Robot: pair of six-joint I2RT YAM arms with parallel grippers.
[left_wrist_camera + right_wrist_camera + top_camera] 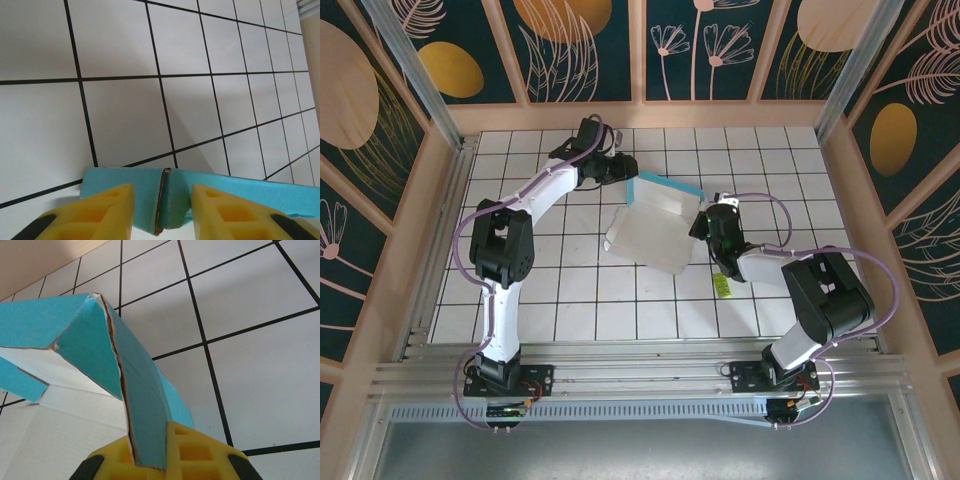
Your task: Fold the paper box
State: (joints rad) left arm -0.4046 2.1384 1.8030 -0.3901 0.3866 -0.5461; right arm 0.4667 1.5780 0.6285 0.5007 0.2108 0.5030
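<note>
The paper box (pixel 655 228) lies partly folded in the middle of the tiled table, its white face up and a teal wall standing along its far edge. My left gripper (pixel 626 170) is at the box's far-left corner. In the left wrist view the yellow fingers (pixel 102 212) stand apart, open, on either side of a teal corner seam of the paper box (pixel 175 192) without pinching it. My right gripper (pixel 704 222) is at the box's right end. There the jaws (pixel 150 462) are shut on a raised teal flap of the paper box (pixel 137 390), whose white inside shows to the left.
A small yellow-green slip (pixel 721 286) lies on the tiles just in front of the right arm. Wooden walls (pixel 640 115) ring the table on the far side and both flanks. A metal rail (pixel 640 375) carries both arm bases at the near edge.
</note>
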